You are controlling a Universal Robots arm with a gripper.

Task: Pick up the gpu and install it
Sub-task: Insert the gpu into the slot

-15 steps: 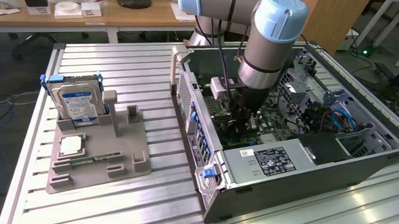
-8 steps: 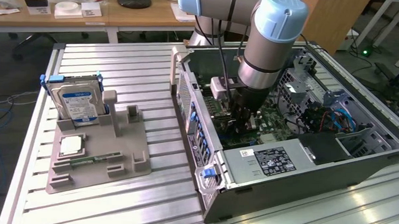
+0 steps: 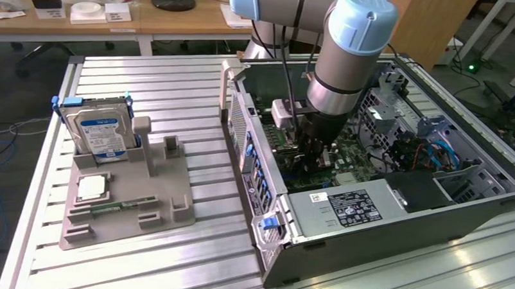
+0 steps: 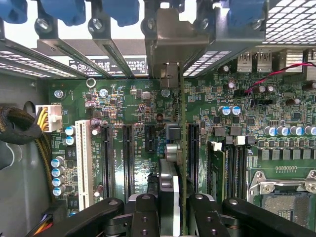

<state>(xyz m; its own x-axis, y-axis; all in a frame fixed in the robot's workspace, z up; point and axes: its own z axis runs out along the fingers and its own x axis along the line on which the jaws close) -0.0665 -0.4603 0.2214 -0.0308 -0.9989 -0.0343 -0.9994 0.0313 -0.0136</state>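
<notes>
My gripper (image 4: pixel 173 205) is shut on the gpu (image 4: pixel 169 180), which I see edge-on between the two black fingers (image 4: pixel 145 215). The card stands upright over the green motherboard (image 4: pixel 133 106), among the black expansion slots (image 4: pixel 106 158). Its silver end bracket (image 4: pixel 170 42) lies against the rear slot openings of the case. Whether the card's edge sits in a slot I cannot tell. In the exterior view the gripper (image 3: pixel 313 160) reaches down inside the open computer case (image 3: pixel 383 226).
A grey holder (image 3: pixel 165 205) on the exterior view's left carries a blue-labelled hard drive (image 3: pixel 104 129) and a green memory stick (image 3: pixel 109 209). Inside the case are a power supply (image 3: pixel 350 209), blue cables (image 3: pixel 437 151), a white slot (image 4: pixel 83 163) and a processor socket (image 4: pixel 281 197).
</notes>
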